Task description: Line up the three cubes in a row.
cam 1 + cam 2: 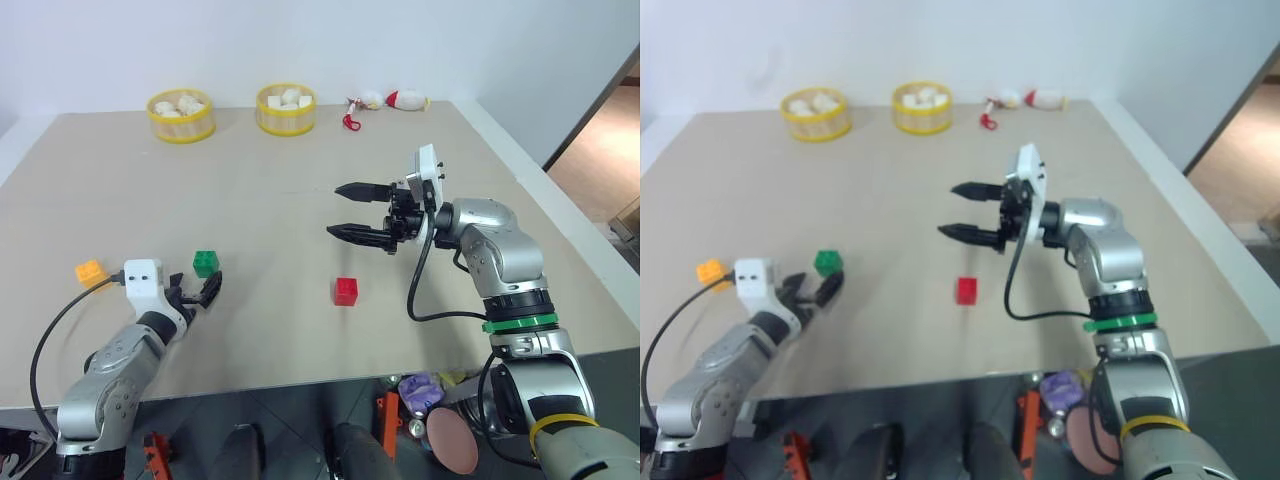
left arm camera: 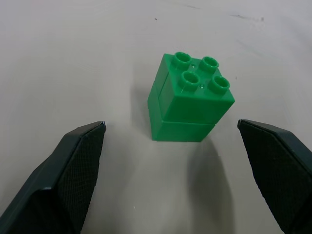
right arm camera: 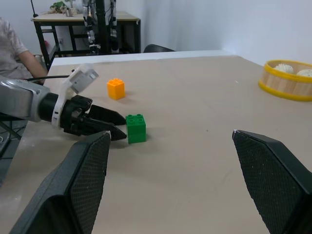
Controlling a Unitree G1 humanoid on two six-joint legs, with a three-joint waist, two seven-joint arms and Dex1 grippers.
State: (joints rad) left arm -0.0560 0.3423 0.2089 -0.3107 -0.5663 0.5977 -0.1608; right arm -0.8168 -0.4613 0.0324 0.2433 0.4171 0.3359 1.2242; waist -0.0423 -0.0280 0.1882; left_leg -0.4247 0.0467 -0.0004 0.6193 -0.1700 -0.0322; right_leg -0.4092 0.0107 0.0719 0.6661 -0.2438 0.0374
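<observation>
Left tool (image 1: 207, 289) sitting wide open just short of green cube (image 1: 206, 263), empty; right tool (image 1: 347, 211) hovering open, empty, above red cube (image 1: 346, 291).

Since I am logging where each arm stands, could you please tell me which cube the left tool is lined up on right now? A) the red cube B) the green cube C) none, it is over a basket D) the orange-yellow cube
B: the left tool has its fingers open just short of the green cube, which sits between them in the left wrist view, not yet gripped.
</observation>
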